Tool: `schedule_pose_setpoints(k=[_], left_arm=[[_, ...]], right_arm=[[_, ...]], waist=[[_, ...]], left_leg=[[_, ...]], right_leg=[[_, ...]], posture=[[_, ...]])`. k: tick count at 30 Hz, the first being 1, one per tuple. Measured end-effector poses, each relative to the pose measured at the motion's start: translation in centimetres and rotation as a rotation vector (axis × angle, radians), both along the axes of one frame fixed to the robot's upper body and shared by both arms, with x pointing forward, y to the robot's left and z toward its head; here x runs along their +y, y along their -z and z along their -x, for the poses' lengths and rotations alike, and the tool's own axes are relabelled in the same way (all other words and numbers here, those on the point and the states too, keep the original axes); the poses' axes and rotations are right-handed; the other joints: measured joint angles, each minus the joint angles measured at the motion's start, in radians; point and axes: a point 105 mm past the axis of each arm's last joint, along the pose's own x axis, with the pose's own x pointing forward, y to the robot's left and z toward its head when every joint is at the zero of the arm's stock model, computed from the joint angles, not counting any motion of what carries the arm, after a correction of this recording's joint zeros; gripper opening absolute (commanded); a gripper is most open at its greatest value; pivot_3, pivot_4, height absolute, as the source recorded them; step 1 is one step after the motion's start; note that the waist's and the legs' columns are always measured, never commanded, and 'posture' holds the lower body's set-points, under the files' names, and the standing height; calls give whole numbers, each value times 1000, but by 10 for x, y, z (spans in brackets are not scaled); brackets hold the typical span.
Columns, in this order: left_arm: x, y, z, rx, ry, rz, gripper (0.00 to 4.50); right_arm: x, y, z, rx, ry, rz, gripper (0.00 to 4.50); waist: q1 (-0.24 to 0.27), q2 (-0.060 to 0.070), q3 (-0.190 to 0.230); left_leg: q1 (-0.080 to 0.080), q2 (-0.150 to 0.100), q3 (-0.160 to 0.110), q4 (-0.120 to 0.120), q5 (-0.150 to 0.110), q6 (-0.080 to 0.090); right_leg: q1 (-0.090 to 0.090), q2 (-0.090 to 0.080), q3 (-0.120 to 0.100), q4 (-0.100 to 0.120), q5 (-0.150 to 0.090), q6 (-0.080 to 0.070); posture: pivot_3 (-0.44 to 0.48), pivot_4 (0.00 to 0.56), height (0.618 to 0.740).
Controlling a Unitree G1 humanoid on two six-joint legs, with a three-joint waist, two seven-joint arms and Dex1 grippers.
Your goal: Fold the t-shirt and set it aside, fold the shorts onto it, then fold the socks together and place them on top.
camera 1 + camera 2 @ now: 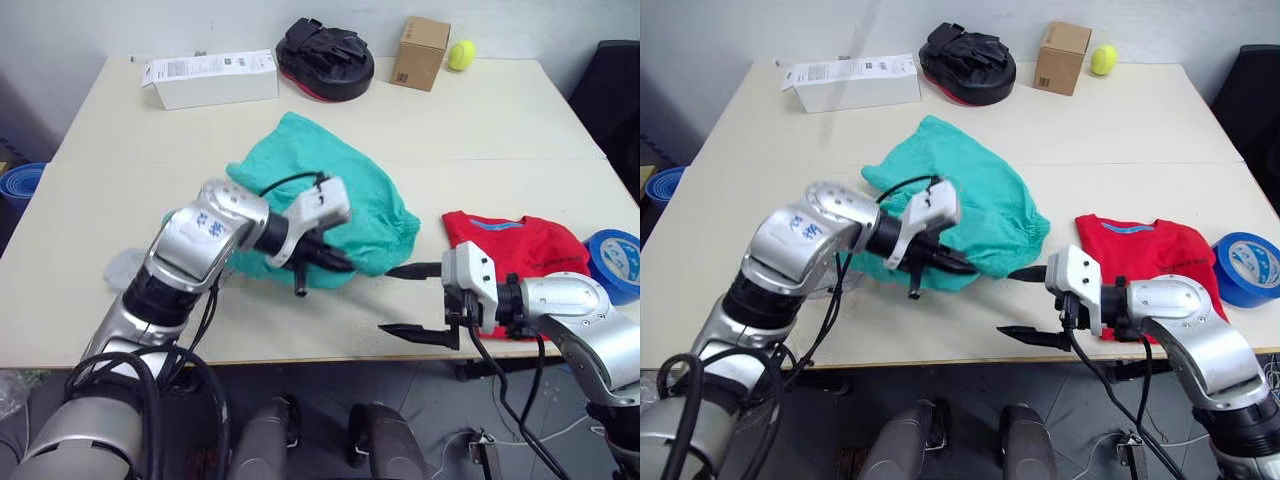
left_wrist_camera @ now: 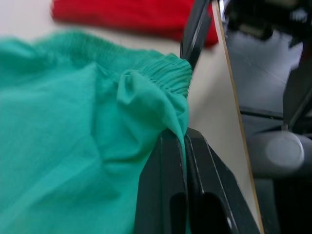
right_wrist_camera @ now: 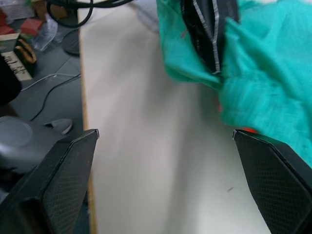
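Shorts (image 1: 335, 205), teal-green: lying bunched at mid-table (image 1: 480, 120), near edge pinched by my left gripper (image 1: 335, 262).

My left fingers are pressing together on a fold of the fabric beside the gathered waistband. My right gripper (image 1: 408, 300) is hovering spread wide and empty above the table's front edge, just beside the shorts. T-shirt (image 1: 515, 245), red, is lying folded to my right, next to a blue tape roll (image 1: 615, 262).

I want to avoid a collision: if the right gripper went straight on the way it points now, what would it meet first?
Probably the shorts, with the left gripper clamped on their near edge. The right gripper, open, faces them across bare table; depth is uncertain.
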Motion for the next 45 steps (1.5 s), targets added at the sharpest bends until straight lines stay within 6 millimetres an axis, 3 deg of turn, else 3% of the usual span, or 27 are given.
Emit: schedule_pose_setpoints(k=[4,8,14,16,21,24,29,34,39,43,45], left_arm=[[-7,10,7,34,1,39,1293],[-12,-9,11,75,4,175,2610],[28,-52,23,-28,46,261,4488],[57,-53,23,-164,51,155,4488],[121,-6,2,-399,70,-226,4488],[140,11,-9,-449,80,-306,4488],[160,22,-26,-539,54,-367,4488],[177,27,-38,-589,22,-414,4500],[183,19,-43,-611,10,-418,2918],[183,24,-34,-544,41,-401,1569],[182,24,-26,-499,65,-396,937]], right_arm=[[-2,0,3,4,-6,5,4500],[-2,-6,4,-9,-8,-3,4500],[-1,-12,0,-61,32,-5,4500],[4,-8,-1,-87,39,24,4500],[27,20,-3,-141,-13,106,4500],[36,27,-11,-201,-22,140,4500],[42,34,-27,-265,-6,159,4500],[45,53,-38,-271,5,204,3222],[48,55,-43,-325,-15,216,1371],[44,56,-44,-324,-20,211,1],[39,54,-43,-321,-33,221,0]], waist=[[15,0,0],[21,0,0],[10,0,0],[1,2,-1],[-2,2,-1],[3,2,-1],[-3,2,-1],[-7,2,-1],[-8,2,-1],[-8,2,-1],[-7,2,-1]], left_leg=[[0,0,0,0,0,1],[-1,0,0,0,-1,1],[1,1,0,-1,-1,-1],[2,1,2,-3,-1,-3],[3,-1,5,-8,-4,-8],[0,-2,4,-8,-4,-8],[0,-2,4,-9,-2,-4],[0,-1,4,-9,-1,-2],[1,-1,4,-9,-1,-2],[1,-1,4,-9,-1,-2],[1,-1,4,-9,-1,-2]], right_leg=[[1,-1,0,-3,0,0],[1,-1,0,-6,0,0],[1,0,0,-4,-1,-2],[1,1,0,-5,-2,-3],[-1,0,1,-7,-3,-5],[-3,-2,1,-8,-2,-5],[-3,-2,0,-6,-2,-4],[-4,-1,-1,0,-2,-4],[-4,0,-1,2,-2,-4],[-3,0,-1,2,-2,-4],[-3,0,-1,2,-2,-4]], posture=[[0,150,740],[0,150,740],[0,150,740],[0,150,740],[0,150,740],[0,150,740],[0,150,740],[0,150,740],[0,150,740],[0,150,740],[0,150,740]])
